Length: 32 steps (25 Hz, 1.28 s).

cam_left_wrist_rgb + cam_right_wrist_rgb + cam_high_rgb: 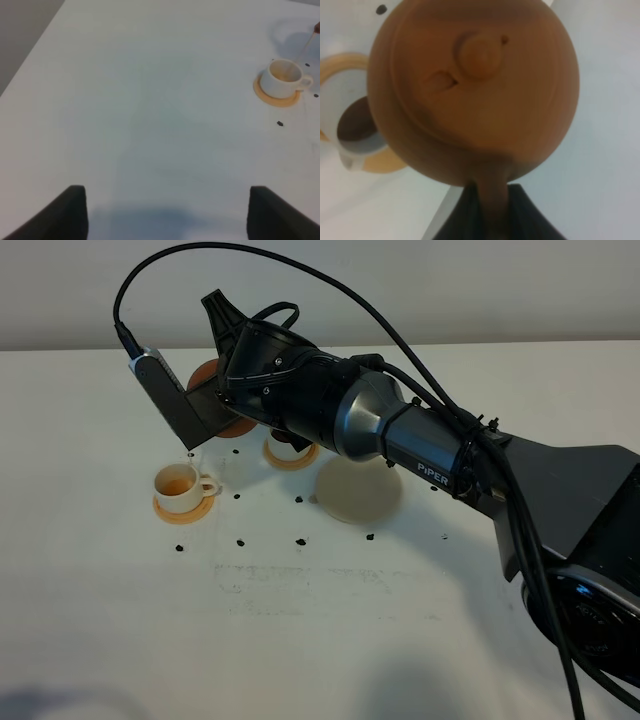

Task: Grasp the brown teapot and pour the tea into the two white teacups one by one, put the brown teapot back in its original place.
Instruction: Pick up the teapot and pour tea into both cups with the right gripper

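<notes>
Your right gripper (492, 212) clamps the teapot (475, 90) by its handle, aloft near a cup (180, 483) toward the tabletop's (400, 640) far edge, off the trivet (358, 490); your left gripper (167, 215) gapes wide.

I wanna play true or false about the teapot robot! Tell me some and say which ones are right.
1. The right gripper is holding the brown teapot by its handle. True.
2. The brown teapot is sitting on the pale round trivet. False: the trivet is bare, and the teapot is held over by the cups.
3. The teacup in plain sight in the high view has tea in it. True.
4. The left gripper is holding a teacup. False: it is open and empty, well away from the teacup.
</notes>
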Motion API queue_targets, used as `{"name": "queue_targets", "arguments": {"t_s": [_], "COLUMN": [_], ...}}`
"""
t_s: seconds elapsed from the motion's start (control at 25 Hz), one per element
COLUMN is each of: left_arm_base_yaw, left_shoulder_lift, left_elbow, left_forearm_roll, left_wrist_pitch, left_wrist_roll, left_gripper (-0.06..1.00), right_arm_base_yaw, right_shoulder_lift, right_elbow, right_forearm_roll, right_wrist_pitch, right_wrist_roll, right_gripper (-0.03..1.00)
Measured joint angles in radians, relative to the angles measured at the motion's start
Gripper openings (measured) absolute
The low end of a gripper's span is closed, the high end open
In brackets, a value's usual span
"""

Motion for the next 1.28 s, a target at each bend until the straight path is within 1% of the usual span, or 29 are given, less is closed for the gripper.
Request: {"name": "queue_targets", "arguments": {"t_s": [1.28], "left_arm_base_yaw": [0.0], "left_shoulder_lift": [0.0], "left_elbow": [0.0], "left_forearm_roll": [0.0], "left_wrist_pitch": [0.0], "left_wrist_roll": [0.0], "left_gripper": [0.67], "right_arm_base_yaw": [0.0], "right_shoulder_lift": [0.0], "right_elbow": [0.0], "right_forearm_roll": [0.0], "right_wrist_pitch": [0.017], "right_wrist_roll": [-0.012], "right_gripper": [0.09]}}
